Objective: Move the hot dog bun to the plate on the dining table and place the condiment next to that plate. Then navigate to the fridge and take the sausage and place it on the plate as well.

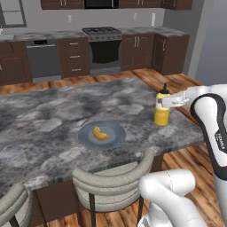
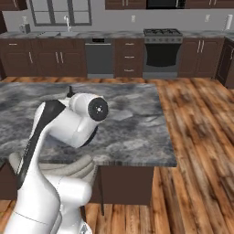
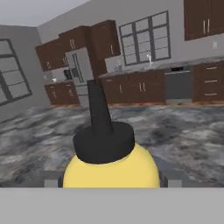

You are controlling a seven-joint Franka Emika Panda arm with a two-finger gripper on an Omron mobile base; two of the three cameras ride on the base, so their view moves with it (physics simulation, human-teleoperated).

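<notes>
Condiment bottle (image 1: 162,109), yellow with a dark pointed cap, stands upright on the dining table (image 1: 53,111) near its right-hand edge, seen from the left base. The gripper (image 1: 165,101) reaches in from the right at the level of the bottle's shoulder; its pale fingers sit on either side of the bottle just below the cap, spread wide, and seem to touch it, though a firm grasp cannot be confirmed. In the hand view the cap (image 3: 101,131) and yellow shoulder (image 3: 111,168) rise directly ahead, very close. To the left of the bottle, apart from it, lies the greyish-blue plate (image 1: 113,137), holding the hot dog bun (image 1: 100,133) near its middle. From the right base the arm hides the bottle except its cap tip (image 2: 70,91). Far behind, the hand view shows the fridge (image 3: 80,70) among dark cabinets.
</notes>
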